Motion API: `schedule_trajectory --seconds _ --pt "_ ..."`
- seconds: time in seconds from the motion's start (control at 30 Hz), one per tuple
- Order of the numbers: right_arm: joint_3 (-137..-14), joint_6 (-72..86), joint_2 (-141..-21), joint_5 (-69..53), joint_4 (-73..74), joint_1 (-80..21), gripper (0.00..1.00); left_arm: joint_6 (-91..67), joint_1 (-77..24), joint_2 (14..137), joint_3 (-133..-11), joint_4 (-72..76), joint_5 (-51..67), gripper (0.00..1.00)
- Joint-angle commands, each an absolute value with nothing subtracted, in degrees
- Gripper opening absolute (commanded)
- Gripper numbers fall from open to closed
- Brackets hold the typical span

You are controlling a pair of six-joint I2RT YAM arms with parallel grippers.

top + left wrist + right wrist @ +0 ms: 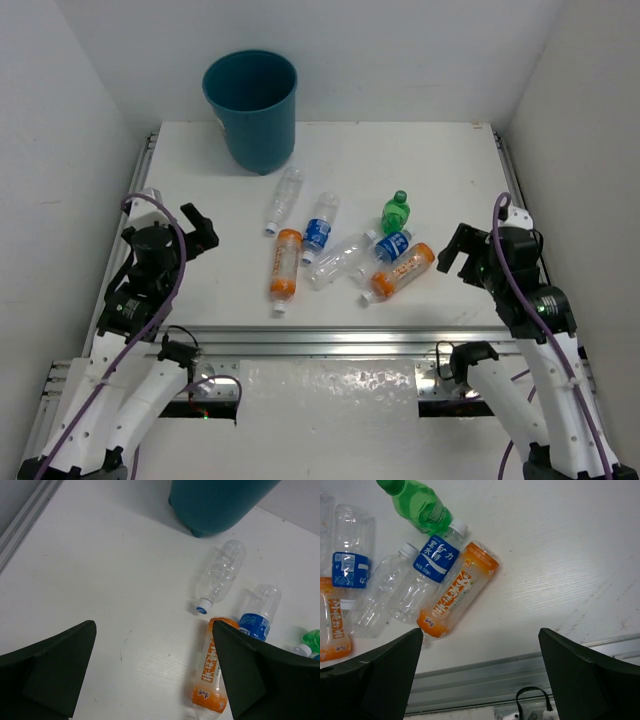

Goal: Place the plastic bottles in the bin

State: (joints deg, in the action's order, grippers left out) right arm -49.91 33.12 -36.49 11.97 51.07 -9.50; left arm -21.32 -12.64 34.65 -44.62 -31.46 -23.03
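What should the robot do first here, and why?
Probably lower the open, empty right gripper onto the orange-labelled plastic bottle lying nearest it; the bottles all lie on the white table, outside the round teal plastic bin.

Lab: white-walled enclosure (400,50), aluminium rail (330,338)

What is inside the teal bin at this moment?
In the top view, only the bare inner wall of the bin shows; nothing is seen lying in it. Its near wall hides the floor, so the lowest part cannot be checked.
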Motion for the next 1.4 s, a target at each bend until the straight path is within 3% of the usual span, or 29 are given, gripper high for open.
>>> schedule_trajectory --seconds 0.0,0.2,0.43,0.6,0.83,1.1,1.3,1.37 --pt "-49.75 36.47 -35.78 11.52 47.99 -9.32 0.99 -21.36 -11.34 34.63 -45.70 -29.97 -22.50 1.00" --pt "-42.72 41.46 -29.53 1.23 36.39 -9.40 0.99 -21.79 -11.16 36.12 -46.14 -30.67 -23.11 1.00" --pt "-44.39 48.16 -48.56 4.12 37.02 -9.84 0.99 -21.62 -9.93 35.77 -45.79 -30.15 -22.15 1.00" --pt "-44.55 51.67 -60.97 11.21 33.75 -15.80 0.98 -20.92 -9.84 37.26 -45.79 -29.71 -19.86 1.00" --pt "-44.47 57.65 -69.78 18.71 32.25 -22.05 0.97 -20.66 -9.93 37.71 -45.53 -29.27 -18.72 1.00" --pt "-36.13 60.73 -76.10 16.53 22.95 -23.29 0.94 -20.48 -9.93 37.70 -45.53 -29.27 -18.46 1.00" --pt "-33.14 60.47 -76.47 18.71 22.84 -23.38 0.84 -20.39 -10.11 37.88 -45.61 -29.35 -18.19 0.99" --pt "-30.86 61.08 -73.32 20.38 24.33 -23.38 0.73 -20.39 -10.37 37.79 -45.53 -29.36 -18.11 1.00"
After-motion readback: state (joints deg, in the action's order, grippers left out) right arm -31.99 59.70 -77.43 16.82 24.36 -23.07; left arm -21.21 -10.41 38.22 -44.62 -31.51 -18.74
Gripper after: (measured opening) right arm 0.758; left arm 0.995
